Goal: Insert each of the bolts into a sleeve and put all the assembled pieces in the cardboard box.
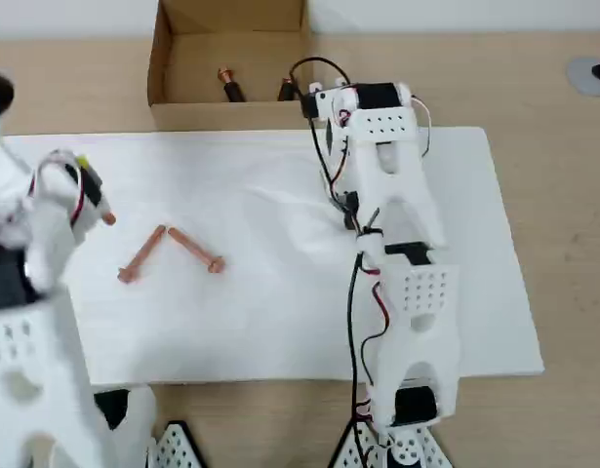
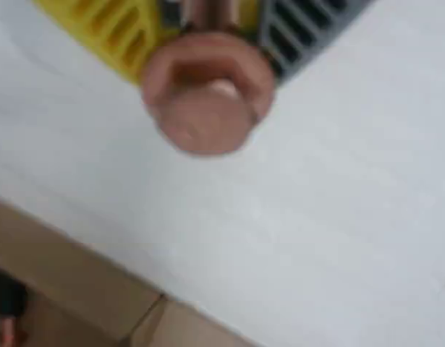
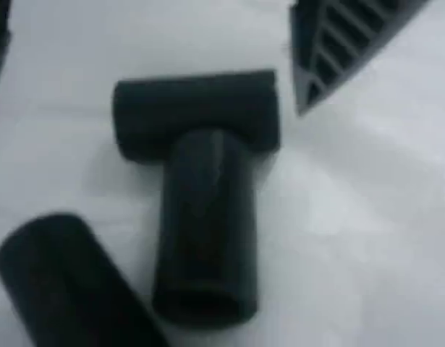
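My left gripper [image 1: 93, 198] hovers over the left end of the white sheet [image 1: 270, 312], shut on a copper bolt [image 1: 106, 218]. In the left wrist view the bolt's hex head [image 2: 206, 97] sticks out between the yellow and grey fingers [image 2: 106, 29]. Two more copper bolts [image 1: 143, 255] [image 1: 195, 250] lie in a V on the sheet. Three black sleeves [image 3: 193, 108] [image 3: 208, 224] [image 3: 63, 282] lie close together on the sheet below my right gripper [image 3: 150, 65], which is open with a dark fingertip [image 3: 316, 79] beside them. The right arm [image 1: 387, 175] hides them from above.
The cardboard box [image 1: 161, 68] stands at the sheet's far edge and holds two assembled pieces [image 1: 229, 86] [image 1: 288, 90]. Its rim [image 2: 77, 289] is in the left wrist view too. Wires hang along the right arm. A grey disc [image 1: 590, 74] lies at the far right.
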Robot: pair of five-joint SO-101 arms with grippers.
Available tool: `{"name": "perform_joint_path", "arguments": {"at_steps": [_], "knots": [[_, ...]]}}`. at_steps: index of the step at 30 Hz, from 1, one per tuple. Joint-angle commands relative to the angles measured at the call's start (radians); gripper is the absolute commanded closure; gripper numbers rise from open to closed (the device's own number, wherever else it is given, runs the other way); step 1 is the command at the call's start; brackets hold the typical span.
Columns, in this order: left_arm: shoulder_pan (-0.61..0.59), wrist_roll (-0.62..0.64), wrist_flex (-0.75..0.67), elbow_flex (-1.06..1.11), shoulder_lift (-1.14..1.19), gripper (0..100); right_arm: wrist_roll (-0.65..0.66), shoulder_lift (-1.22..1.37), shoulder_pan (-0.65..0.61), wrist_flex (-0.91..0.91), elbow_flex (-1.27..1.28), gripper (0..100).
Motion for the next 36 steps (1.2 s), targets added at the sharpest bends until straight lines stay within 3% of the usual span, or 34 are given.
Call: {"name": "perform_joint_path", "arguments": {"at_steps": [1,12,17,30,36], "knots": [[0.014,-0.005,-0.094,0.133,-0.194,99,0.037,0.016,0.019,0.011,-0.076,68.5],[0.014,0.005,-0.285,0.460,-0.579,99,0.143,0.107,0.016,0.011,-0.145,68.7],[0.014,0.005,-0.324,0.540,-0.679,99,0.195,0.134,0.016,0.008,-0.145,80.9],[0.014,0.000,-0.315,0.565,-0.756,99,0.342,0.148,0.016,-0.023,-0.147,85.7],[0.014,0.000,-0.315,0.565,-0.754,99,0.347,0.148,0.016,-0.021,-0.147,89.2]]}}
